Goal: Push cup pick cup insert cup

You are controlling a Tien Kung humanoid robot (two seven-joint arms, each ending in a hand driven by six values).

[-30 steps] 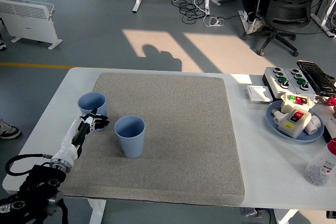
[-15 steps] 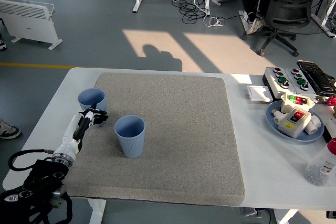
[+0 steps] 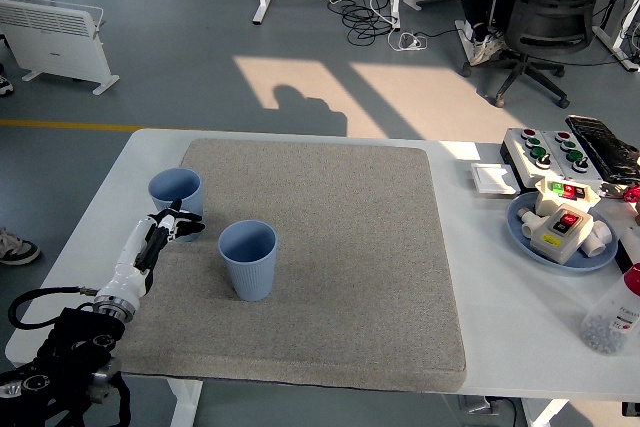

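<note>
Left hand (image 3: pixel 172 226) is sitting at the left cup (image 3: pixel 177 194) in the frame's left, fingers loosely curled, gripping nothing; any high shove is risking tipping it over.

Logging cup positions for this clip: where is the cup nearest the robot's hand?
In the head view, that blue cup stands upright at the grey mat's left edge, just beyond the left hand, up-left of the second cup.

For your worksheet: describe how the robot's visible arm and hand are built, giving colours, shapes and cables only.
Only the left arm shows. Its forearm is a slim white shell that narrows toward the wrist. The left hand has black fingers with white segments. Lower down the arm turns into bulky black joints, and a black cable loops out beside it.
</note>
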